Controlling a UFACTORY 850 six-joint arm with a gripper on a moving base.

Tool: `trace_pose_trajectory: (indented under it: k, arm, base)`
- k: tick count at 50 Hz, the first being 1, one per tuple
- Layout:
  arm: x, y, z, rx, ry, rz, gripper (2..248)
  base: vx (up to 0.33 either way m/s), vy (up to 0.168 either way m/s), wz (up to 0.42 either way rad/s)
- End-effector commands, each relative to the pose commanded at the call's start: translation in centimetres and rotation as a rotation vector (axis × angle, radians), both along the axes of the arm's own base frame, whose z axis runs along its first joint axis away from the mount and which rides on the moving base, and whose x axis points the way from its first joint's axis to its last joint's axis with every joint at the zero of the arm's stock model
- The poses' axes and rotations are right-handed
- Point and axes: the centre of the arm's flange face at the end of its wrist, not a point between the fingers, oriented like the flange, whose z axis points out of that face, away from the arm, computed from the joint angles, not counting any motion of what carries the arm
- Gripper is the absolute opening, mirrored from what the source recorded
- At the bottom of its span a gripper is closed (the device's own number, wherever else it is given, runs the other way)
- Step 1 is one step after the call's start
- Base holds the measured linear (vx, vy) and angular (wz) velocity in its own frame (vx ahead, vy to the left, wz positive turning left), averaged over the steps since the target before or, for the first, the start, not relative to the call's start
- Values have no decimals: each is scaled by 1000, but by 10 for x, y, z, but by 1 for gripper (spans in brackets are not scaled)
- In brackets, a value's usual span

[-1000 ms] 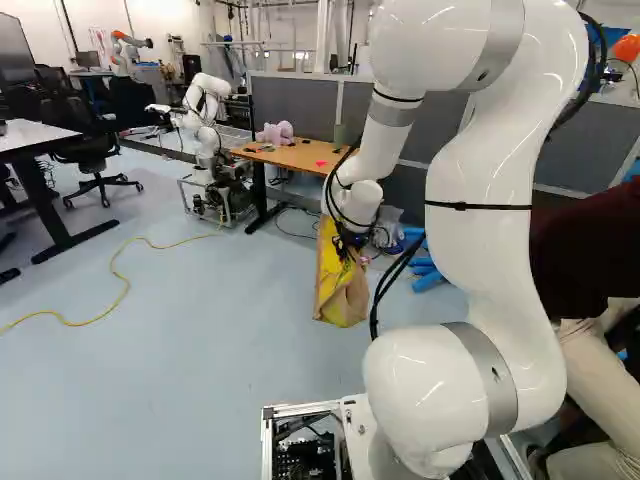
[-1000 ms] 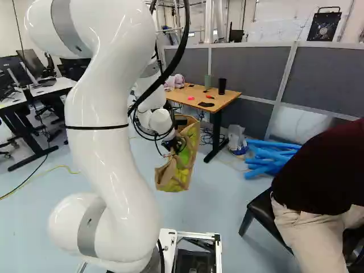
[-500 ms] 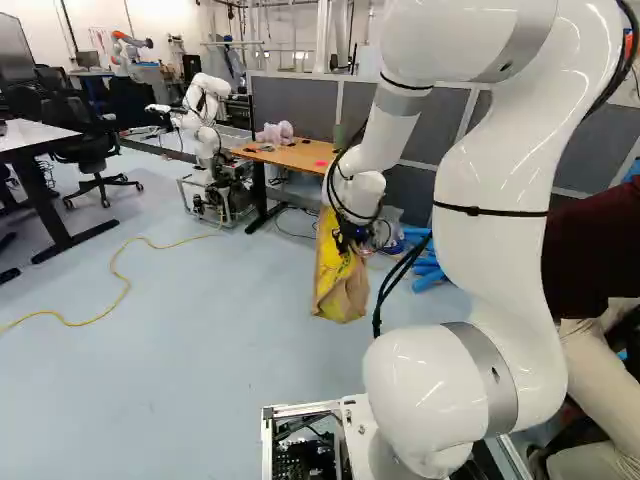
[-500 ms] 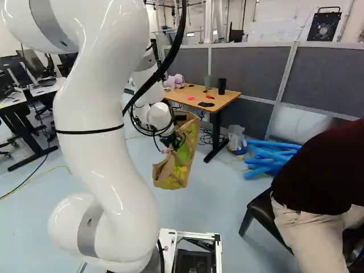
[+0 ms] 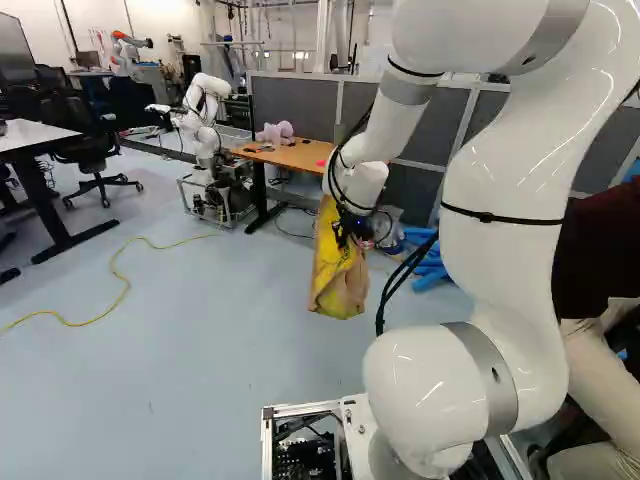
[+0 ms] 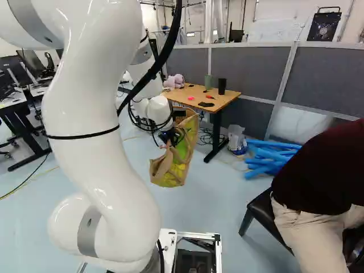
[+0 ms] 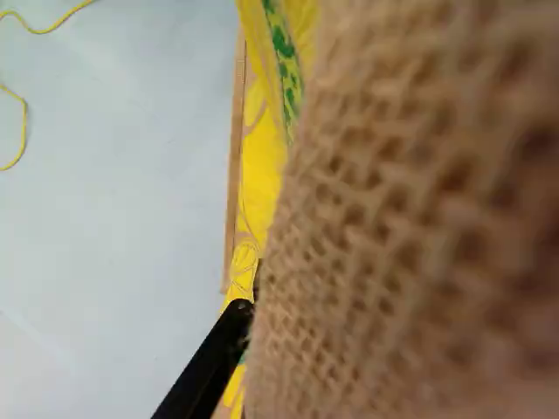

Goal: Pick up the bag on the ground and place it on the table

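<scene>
The yellow-and-tan woven bag is grasped by the black gripper and held hanging, presumably so it can be set on the brown wooden desk.

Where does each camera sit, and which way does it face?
Left base view: on the base, behind the arm to its left, facing ahead and slightly down; the arm fills the right side, its end effector at the bag.
Right base view: same, but to the arm's right; the arm fills the left side.
Wrist view: on the wrist, looking along the end effector, a black part of it showing beside the bag's close-up cloth, with floor beyond.
Shared: both base views show the wooden table.
</scene>
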Motion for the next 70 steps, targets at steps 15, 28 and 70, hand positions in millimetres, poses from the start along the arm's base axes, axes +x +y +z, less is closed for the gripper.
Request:
trace_pose_trajectory:
  k: [15,28,70]
  arm:
    - [1,1,18,12,8,6,22]
    - [1,3,34,24,22,13,22]
    - [3,7,86,65,85,41,22]
  base:
    - [0,0,0]
    - [0,0,0]
    - [0,0,0]
